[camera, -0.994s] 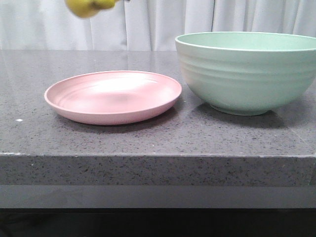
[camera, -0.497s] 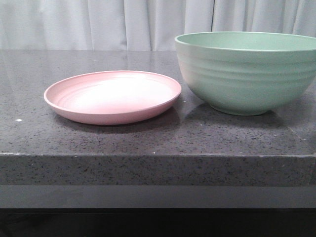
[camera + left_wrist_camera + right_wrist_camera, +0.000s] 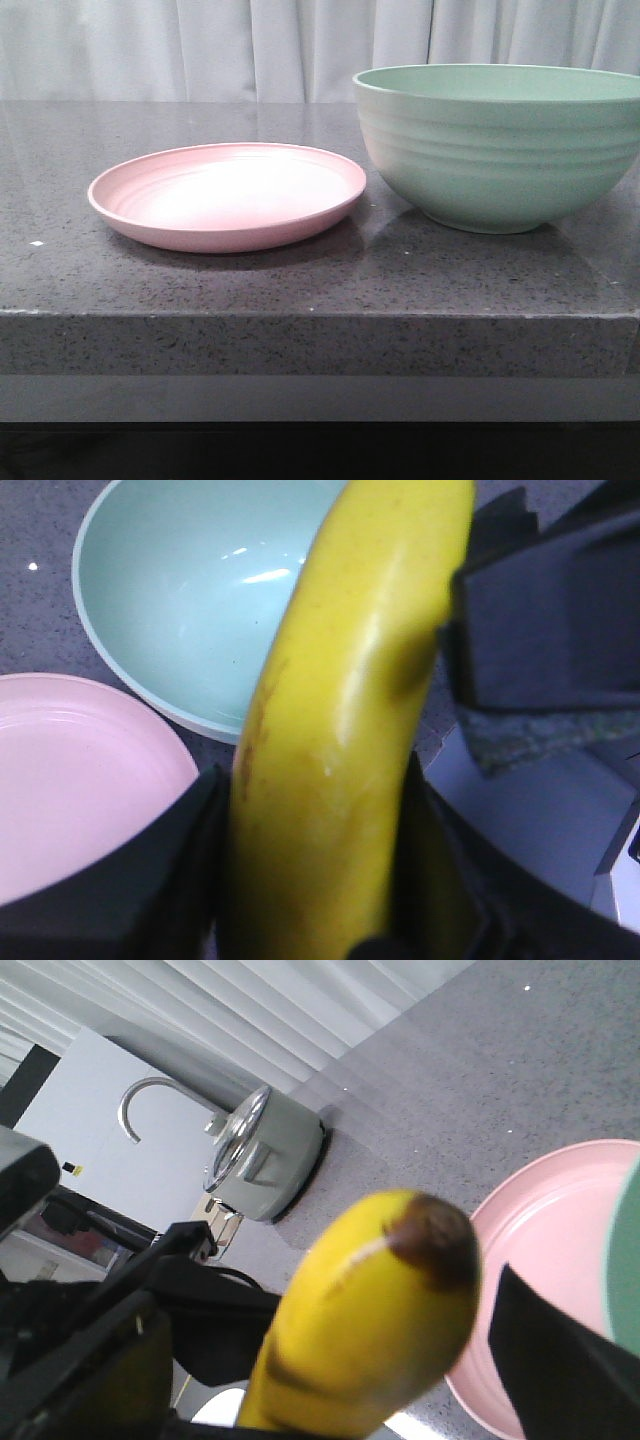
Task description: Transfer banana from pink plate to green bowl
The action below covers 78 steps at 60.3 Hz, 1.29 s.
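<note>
The banana is up in the air, clamped in my left gripper. Its black fingers press against both flanks of the fruit's lower part. In the left wrist view the long axis runs straight out from the fingers, with the yellow body bowing gently as it goes. The far end is cut off by the frame.

In the right wrist view the banana comes almost end-on, so its dark brown tip faces that camera. My right gripper has a finger on either side of that tip end. A sliver of pink shows between one finger and the skin, and the other side is too blurred to read, but this gripper has not closed on the fruit. One of its padded fingers shows in the left wrist view, just beside the banana's upper part.

Below the banana lie the green bowl and the pink plate. From the front, the plate sits to the left of the bowl on the speckled grey countertop — near each other, though I cannot tell if the rims touch. A white curtain hangs behind. The right wrist view also catches a lidded metal pot well apart from the plate.
</note>
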Available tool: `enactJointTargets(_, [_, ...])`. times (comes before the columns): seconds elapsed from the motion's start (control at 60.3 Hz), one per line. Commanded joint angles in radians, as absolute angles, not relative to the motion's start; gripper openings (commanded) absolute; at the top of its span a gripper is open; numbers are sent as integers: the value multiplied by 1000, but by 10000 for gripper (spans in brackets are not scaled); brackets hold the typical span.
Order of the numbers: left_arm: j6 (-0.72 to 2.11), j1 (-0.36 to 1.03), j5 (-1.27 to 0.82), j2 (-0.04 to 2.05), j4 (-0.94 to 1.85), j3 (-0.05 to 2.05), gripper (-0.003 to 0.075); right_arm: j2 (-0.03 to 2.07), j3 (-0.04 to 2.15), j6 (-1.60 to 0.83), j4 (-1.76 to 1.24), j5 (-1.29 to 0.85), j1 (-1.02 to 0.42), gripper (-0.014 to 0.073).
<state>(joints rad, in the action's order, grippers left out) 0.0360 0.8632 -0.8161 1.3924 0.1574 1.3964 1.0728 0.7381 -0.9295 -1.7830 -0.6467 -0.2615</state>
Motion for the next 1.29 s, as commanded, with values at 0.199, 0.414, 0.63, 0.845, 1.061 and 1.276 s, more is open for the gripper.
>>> enactJointTargets(0.199, [28,870,-753,1353,177,1430,106,1130,820,-951,-1917,-767,-262,388])
enactJointTargets(0.414, [28,870,-753,1353,177,1430,118,1130,821,-951,-1917,-774,-262,47])
enactJointTargets(0.63, [28,870,-752,1353,171,1430,528,1130,821,-951,-1916,-765,-262,35])
enactJointTargets(0.845, [28,870,-752,1353,171,1430,650,1130,851,-1015,-1839,-668,-252,35])
enactJointTargets(1.061, [28,870,-752,1353,171,1430,648,1141,1005,-1019,-1494,-506,-173,35])
enactJointTargets(1.276, [28,870,-752,1353,171,1430,648,1243,1149,-1019,-1244,-449,-98,35])
